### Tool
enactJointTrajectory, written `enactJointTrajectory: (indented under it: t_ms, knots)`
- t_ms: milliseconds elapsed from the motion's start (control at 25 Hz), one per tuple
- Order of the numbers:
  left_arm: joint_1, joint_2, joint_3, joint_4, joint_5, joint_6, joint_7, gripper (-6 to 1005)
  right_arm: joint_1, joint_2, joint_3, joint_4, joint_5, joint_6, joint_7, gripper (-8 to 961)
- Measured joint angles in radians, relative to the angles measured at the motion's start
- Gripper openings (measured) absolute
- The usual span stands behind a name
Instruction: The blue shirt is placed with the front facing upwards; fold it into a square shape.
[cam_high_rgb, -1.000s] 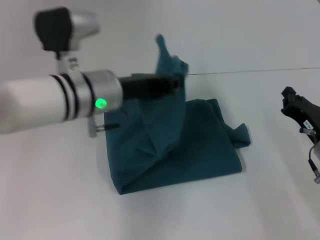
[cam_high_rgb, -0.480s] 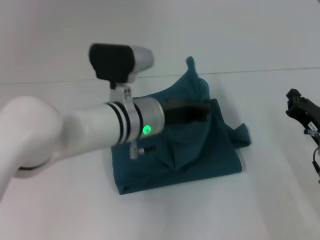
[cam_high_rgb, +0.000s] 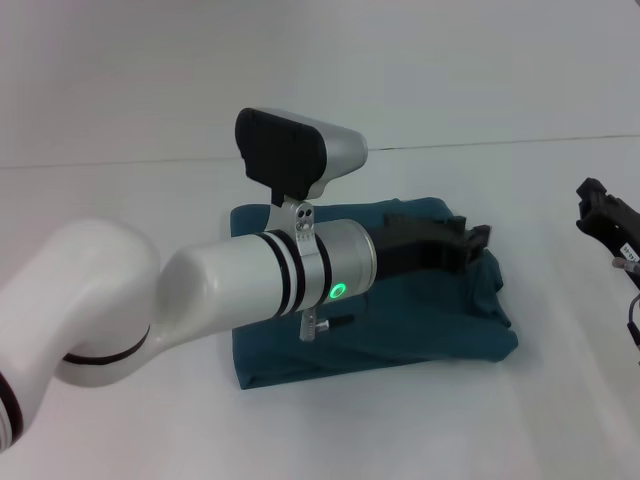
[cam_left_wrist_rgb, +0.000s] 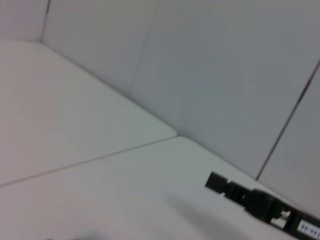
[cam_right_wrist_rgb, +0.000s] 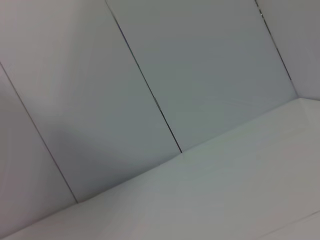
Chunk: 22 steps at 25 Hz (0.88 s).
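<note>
Blue shirt (cam_high_rgb: 400, 330) folded on table (cam_high_rgb: 120, 210) | left gripper (cam_high_rgb: 478, 240) above it | no lettering visible

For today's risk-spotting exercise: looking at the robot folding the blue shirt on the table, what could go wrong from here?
1. The left gripper hovers above the blue shirt; brushing it could drag the top layer and undo the fold.
2. The shirt's right edge looks bunched, so the result may not be square.
3. The right gripper is parked at the table's right side, too far to steady the cloth.
</note>
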<state>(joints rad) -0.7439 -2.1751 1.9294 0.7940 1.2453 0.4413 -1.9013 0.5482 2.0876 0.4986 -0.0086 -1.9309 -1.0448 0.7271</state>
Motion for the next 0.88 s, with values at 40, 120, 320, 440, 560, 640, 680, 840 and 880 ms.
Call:
enactJointTrajectory:
  t_ms: [40, 120, 320, 440, 560, 640, 680, 840, 880]
  knots:
    - [0.0, 0.0, 0.0, 0.002, -0.014, 0.002, 0.019, 142, -0.001, 0.0, 0.0, 0.0, 0.0, 0.0, 0.0, 15]
    - [0.001, 0.0, 0.0, 0.01, -0.04, 0.005, 0.061, 161, -0.004, 0.0, -0.002, -0.002, 0.0, 0.0, 0.009, 15]
    - [0.048, 0.0, -0.036, 0.05, -0.045, 0.007, 0.19, 345, -0.013, -0.002, -0.036, -0.07, -0.015, -0.042, 0.137, 32]
    - [0.126, 0.0, -0.11, 0.102, -0.037, 0.068, 0.31, 485, -0.024, -0.003, -0.116, -0.166, -0.037, -0.138, 0.236, 49]
    - [0.192, 0.003, -0.289, 0.122, 0.003, 0.294, 0.385, 628, -0.034, -0.004, -0.232, -0.316, -0.074, -0.264, 0.37, 66]
    - [0.208, 0.008, -0.408, 0.118, 0.079, 0.451, 0.379, 678, -0.038, -0.006, -0.329, -0.435, -0.108, -0.364, 0.471, 77]
    - [0.215, 0.01, -0.477, 0.117, 0.14, 0.531, 0.369, 703, -0.04, -0.007, -0.376, -0.487, -0.126, -0.408, 0.507, 83]
    - [0.257, 0.007, -0.58, 0.133, 0.268, 0.62, 0.362, 804, -0.039, -0.014, -0.572, -0.682, -0.188, -0.56, 0.655, 105]
    - [0.268, 0.006, -0.588, 0.139, 0.292, 0.623, 0.364, 829, -0.037, -0.014, -0.613, -0.723, -0.2, -0.585, 0.687, 111]
